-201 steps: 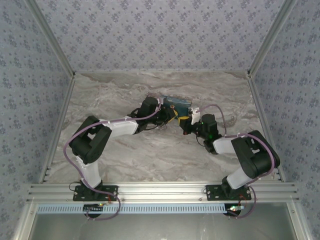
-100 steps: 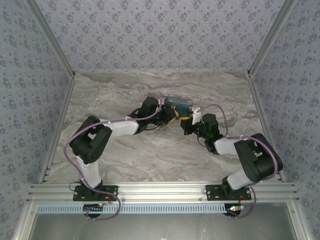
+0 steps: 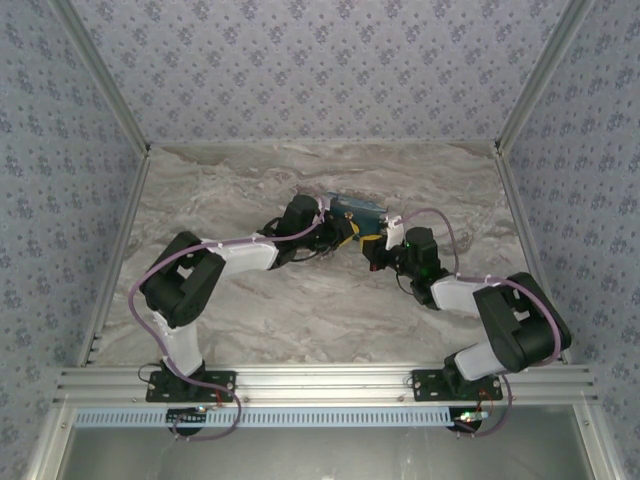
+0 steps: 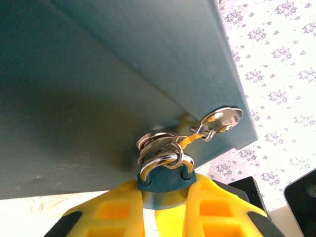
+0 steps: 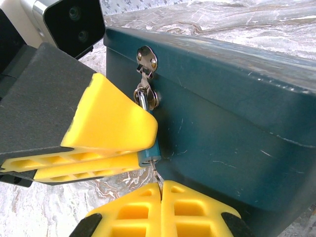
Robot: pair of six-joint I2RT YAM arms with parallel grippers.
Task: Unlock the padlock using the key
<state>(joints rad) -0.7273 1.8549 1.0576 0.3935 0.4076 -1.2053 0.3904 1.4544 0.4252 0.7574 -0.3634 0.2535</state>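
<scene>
Blue padlock (image 4: 165, 178) clamped in ribbed yellow left pincer (image 4: 165, 190), steel shackle (image 4: 163, 162) hooked on teal box (image 4: 98, 74).
From right wrist: thin key (image 5: 157, 174) nipped in closed right pincer (image 5: 162, 191) below.

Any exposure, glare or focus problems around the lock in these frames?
Left wrist: the box face is in deep shade while the wall behind it is blown out, and there is glare on the padlock shackle. Right wrist: evenly lit, sharp on the hasp, with the key just a thin sliver. Top external: even light, padlock too small to resolve.
</scene>
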